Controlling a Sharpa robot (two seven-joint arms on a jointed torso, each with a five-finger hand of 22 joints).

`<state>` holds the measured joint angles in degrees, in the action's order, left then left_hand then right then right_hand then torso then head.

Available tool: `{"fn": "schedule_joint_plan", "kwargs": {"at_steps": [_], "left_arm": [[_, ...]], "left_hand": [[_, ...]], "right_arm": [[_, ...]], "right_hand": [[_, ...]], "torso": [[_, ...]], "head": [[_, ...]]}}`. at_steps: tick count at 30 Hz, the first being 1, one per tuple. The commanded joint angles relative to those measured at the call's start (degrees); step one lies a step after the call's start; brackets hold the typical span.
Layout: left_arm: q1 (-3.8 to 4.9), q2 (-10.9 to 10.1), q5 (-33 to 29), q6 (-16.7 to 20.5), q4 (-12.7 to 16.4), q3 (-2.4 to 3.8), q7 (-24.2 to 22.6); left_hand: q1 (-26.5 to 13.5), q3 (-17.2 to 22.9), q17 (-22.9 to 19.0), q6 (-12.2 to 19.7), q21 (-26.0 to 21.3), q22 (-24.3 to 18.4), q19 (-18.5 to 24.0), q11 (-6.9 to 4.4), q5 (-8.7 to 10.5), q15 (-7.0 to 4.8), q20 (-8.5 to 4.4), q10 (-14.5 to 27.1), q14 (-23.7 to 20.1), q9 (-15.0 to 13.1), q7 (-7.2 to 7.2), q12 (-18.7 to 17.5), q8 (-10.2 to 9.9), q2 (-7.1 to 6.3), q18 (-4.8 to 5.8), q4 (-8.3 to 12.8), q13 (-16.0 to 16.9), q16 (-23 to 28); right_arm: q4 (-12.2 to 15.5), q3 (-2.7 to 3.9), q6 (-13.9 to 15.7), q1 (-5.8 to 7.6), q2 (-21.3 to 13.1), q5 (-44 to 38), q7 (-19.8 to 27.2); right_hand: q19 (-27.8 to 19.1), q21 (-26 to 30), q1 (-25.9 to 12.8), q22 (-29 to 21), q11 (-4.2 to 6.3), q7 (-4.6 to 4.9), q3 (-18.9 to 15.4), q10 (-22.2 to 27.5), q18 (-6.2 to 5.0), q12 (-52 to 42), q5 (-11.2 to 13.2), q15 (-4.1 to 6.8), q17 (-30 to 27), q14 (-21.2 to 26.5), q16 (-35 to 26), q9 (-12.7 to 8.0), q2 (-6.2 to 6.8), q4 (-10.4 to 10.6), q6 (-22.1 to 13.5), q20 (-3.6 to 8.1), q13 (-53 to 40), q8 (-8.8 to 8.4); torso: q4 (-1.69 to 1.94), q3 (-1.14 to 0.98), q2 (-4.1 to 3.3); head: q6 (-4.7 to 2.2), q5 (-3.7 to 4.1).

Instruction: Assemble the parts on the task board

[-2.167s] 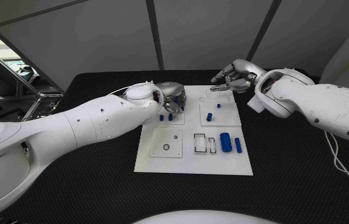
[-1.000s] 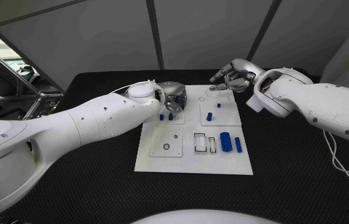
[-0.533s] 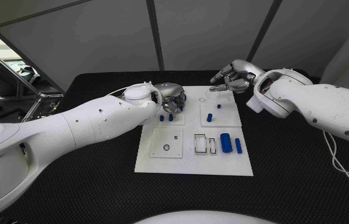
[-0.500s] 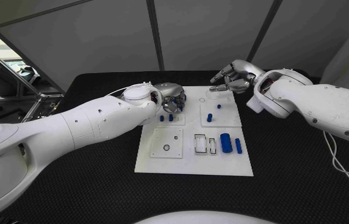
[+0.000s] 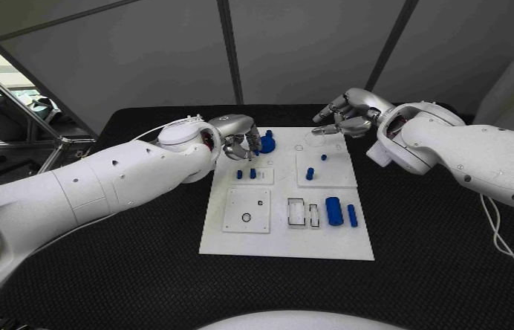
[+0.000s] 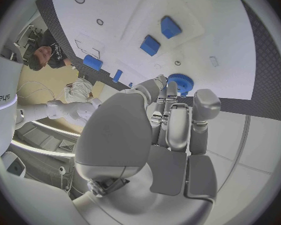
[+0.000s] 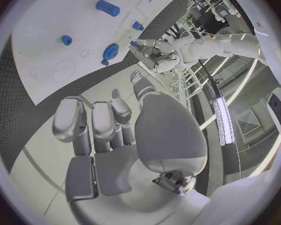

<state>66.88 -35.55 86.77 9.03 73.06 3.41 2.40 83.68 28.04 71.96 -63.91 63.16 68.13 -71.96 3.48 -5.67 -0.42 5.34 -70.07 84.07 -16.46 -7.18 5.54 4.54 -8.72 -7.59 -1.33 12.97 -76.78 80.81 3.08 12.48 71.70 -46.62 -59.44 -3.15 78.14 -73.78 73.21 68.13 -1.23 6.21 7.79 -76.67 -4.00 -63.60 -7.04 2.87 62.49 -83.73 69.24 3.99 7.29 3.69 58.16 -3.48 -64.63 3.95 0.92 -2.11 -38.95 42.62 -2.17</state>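
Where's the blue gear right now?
Head view: the blue gear is just right of the left hand's fingertips, on the task board's far left part.

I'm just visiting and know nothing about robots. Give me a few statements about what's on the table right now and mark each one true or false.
1. The left robot hand holds a blue gear-like part. False: that part lies on the task board.
2. The right robot hand grips the large blue cylinder. False: the cylinder lies alone on the task board, and that hand holds nothing.
3. The table is black. True.
4. The task board is red. False: it is white.
5. Two small blue pegs stand side by side on the board. True.
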Motion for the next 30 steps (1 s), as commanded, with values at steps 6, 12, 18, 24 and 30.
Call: {"fn": "schedule_joint_plan", "kwargs": {"at_steps": [6, 12, 18, 24, 30], "left_arm": [[-0.59, -2.8, -2.0, 0.5, 1.5, 0.3, 1.4], [-0.76, -3.2, -2.3, 0.0, 1.4, 0.35, 1.6], [-0.99, -2.6, -2.4, -0.5, 0.8, 0.35, 1.7], [-1.24, -1.9, -2.5, -0.7, -0.3, 0.36, 1.7], [-1.31, -1.1, -2.5, -1.3, -1.4, 0.35, 1.8]], "left_hand": [[-0.7, -0.2, -0.1, -0.6, 0.4, 0.1, -0.4, 0.07, -0.28, -0.35, 0.14, -0.3, 0.9, 0.0, -0.06, 0.2, 0.1, -0.12, 0.79, 0.3, -0.1, 0.0], [-0.7, -0.3, -0.1, -0.6, 0.4, 0.1, -0.4, 0.08, -0.24, -0.35, 0.14, -0.3, 0.9, 0.0, -0.07, 0.2, 0.1, -0.17, 0.79, 0.3, -0.2, 0.0], [-0.8, -0.3, -0.1, -0.6, 0.4, 0.1, -0.4, 0.08, -0.21, -0.34, 0.14, -0.3, 0.9, 0.1, -0.07, 0.2, 0.1, -0.18, 0.8, 0.3, -0.2, 0.0], [-0.8, -0.3, -0.2, -0.6, 0.4, 0.1, -0.4, 0.09, -0.13, -0.34, 0.15, -0.3, 0.9, 0.1, -0.07, 0.2, 0.0, -0.18, 0.78, 0.3, -0.2, 0.1], [-0.9, -0.3, -0.2, -0.6, 0.4, 0.1, -0.4, 0.09, -0.1, -0.33, 0.15, -0.3, 0.9, 0.1, -0.08, 0.2, 0.0, -0.18, 0.79, 0.3, -0.3, 0.1]], "right_arm": [[-0.1, 0.03, -0.1, 0.1, -0.1, -0.1, 0.6], [-0.1, 0.03, -0.2, 0.1, -0.1, -0.1, 0.6], [-0.1, 0.03, -0.2, 0.1, -0.1, -0.1, 0.6], [-0.1, 0.03, -0.2, 0.1, -0.1, -0.1, 0.6], [-0.1, 0.03, -0.2, 0.1, 0.0, -0.1, 0.6]], "right_hand": [[0.4, 0.1, -0.3, 0.1, -0.15, -0.02, 0.1, 0.1, -0.96, -0.1, -0.4, -0.03, 0.1, -0.6, 0.0, 0.0, 0.01, 0.0, -0.5, -0.08, -0.1, -0.22], [0.4, 0.1, -0.3, 0.1, -0.15, -0.02, 0.1, 0.1, -0.96, -0.1, -0.4, -0.03, 0.1, -0.6, 0.0, 0.0, 0.01, 0.0, -0.5, -0.08, -0.1, -0.22], [0.4, 0.1, -0.3, 0.1, -0.15, -0.02, 0.1, 0.1, -0.96, -0.1, -0.4, -0.03, 0.1, -0.6, 0.0, 0.0, 0.01, 0.0, -0.5, -0.08, -0.1, -0.22], [0.4, 0.1, -0.3, 0.1, -0.15, -0.02, 0.1, 0.1, -0.96, -0.1, -0.4, -0.03, 0.1, -0.6, 0.0, 0.0, 0.01, 0.0, -0.5, -0.08, -0.1, -0.22], [0.4, 0.1, -0.3, 0.1, -0.15, -0.02, 0.1, 0.1, -0.96, -0.1, -0.4, -0.03, 0.1, -0.6, 0.0, 0.0, 0.01, 0.0, -0.5, -0.08, -0.1, -0.22]], "torso": [[-0.13, 0.02, -0.08], [-0.23, -0.02, -0.09], [-0.18, 0.01, -0.12], [-0.21, -0.02, -0.11], [-0.23, -0.02, -0.1]], "head": [[0.03, -0.29], [0.09, -0.4], [0.23, -0.47], [0.3, -0.4], [0.43, -0.38]]}}
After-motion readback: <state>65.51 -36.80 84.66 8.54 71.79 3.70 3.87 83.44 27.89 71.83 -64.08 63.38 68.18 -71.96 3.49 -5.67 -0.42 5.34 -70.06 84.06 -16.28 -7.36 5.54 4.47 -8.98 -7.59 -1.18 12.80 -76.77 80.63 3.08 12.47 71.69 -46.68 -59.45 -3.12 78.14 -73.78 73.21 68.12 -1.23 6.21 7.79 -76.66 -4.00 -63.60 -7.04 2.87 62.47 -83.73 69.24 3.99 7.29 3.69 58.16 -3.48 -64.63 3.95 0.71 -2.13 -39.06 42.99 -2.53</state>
